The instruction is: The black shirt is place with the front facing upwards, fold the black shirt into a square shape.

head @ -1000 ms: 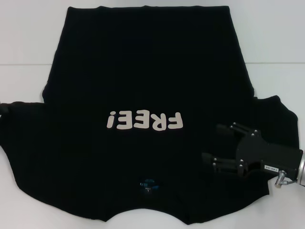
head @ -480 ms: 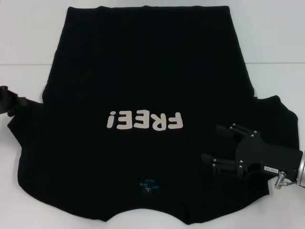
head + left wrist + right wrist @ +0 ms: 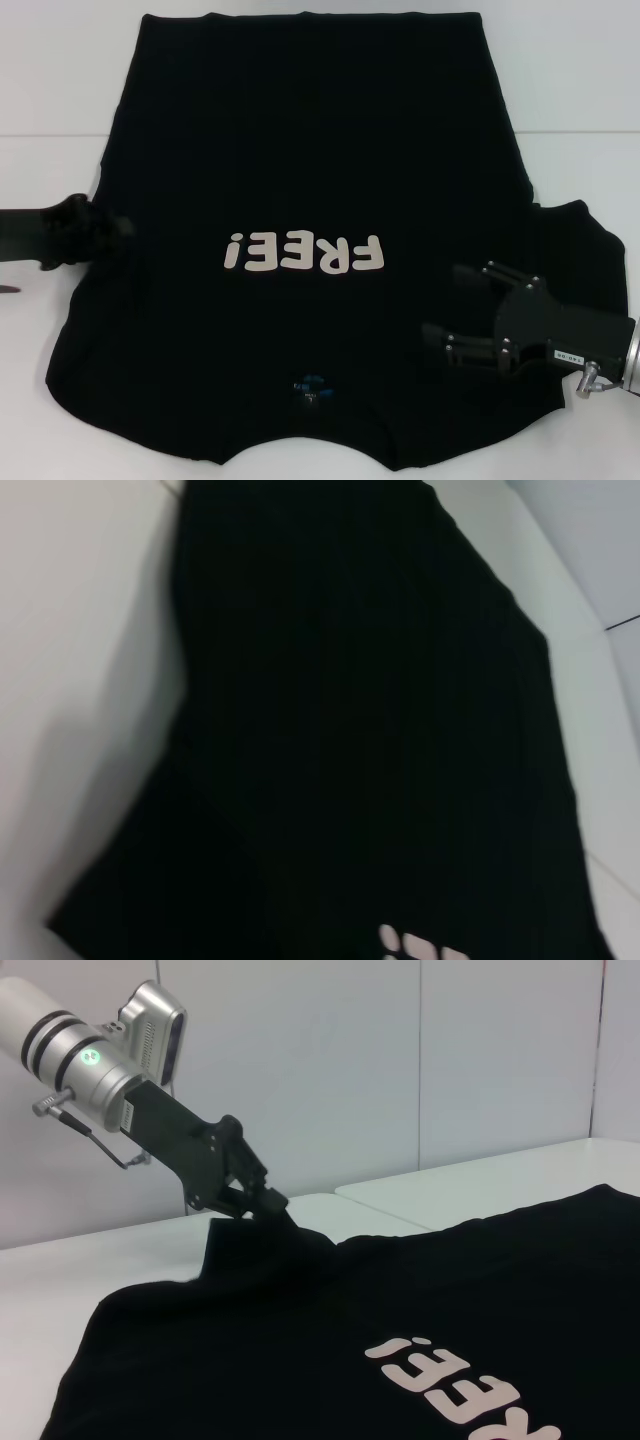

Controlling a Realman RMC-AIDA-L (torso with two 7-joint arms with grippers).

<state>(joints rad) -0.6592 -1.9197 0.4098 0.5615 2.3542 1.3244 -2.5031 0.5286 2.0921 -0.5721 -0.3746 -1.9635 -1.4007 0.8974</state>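
Observation:
The black shirt (image 3: 310, 150) lies flat, front up, on the white table (image 3: 50, 80), its cream letters "FREE!" (image 3: 305, 252) across the chest and a small blue neck label (image 3: 310, 387) near the front edge. At the shirt's left side, my left gripper (image 3: 112, 230) is shut on the sleeve. The right wrist view shows this left gripper (image 3: 258, 1202) pinching a raised peak of the black shirt (image 3: 350, 1320). My right gripper (image 3: 442, 302) is open, low over the right shoulder area. The left wrist view shows the black shirt (image 3: 350, 730), part of its letters and the white table.
White table (image 3: 120, 1250) surrounds the shirt on the left, right and far sides. A seam line (image 3: 50, 135) crosses the table behind the sleeves. A pale wall (image 3: 400, 1060) stands behind the table.
My left gripper has moved right, toward the shirt's middle, dragging the left sleeve inward so the shirt's left edge now sits further in. The right gripper has stayed put.

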